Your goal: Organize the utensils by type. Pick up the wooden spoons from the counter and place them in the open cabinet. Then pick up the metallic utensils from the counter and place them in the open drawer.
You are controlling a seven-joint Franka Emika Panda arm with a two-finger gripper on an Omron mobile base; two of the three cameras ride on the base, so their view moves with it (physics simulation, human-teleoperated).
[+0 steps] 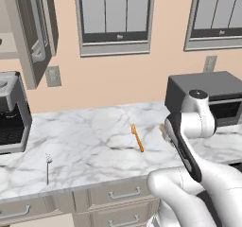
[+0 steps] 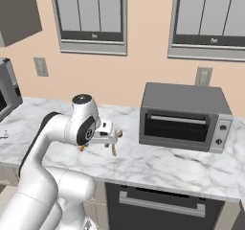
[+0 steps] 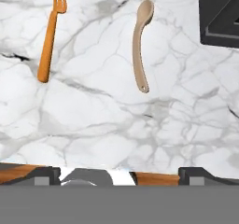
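My gripper [image 2: 109, 137] hangs open just above the white marble counter [image 1: 94, 141], left of the toaster oven. Ahead of the gripper [image 3: 121, 176] in the hand view, a small tan wooden spoon [image 3: 140, 41] lies on the marble. An orange fork [image 3: 49, 36] lies beside it, apart from it. The fork [image 1: 137, 137] rests mid-counter, and a thin silver utensil [image 1: 47, 167] lies far left near the front edge. A brown wooden strip [image 3: 156, 178] crosses the bottom edge between my fingertips; I cannot tell what it is. The cabinet [image 1: 28, 37] stands open at the upper left.
A dark toaster oven [image 2: 184, 116] stands on the counter to the right of the gripper. A coffee machine [image 1: 9, 112] sits at the far left. Drawer fronts [image 1: 125, 193] with bar handles run under the counter edge. Windows and wall sockets line the wall behind.
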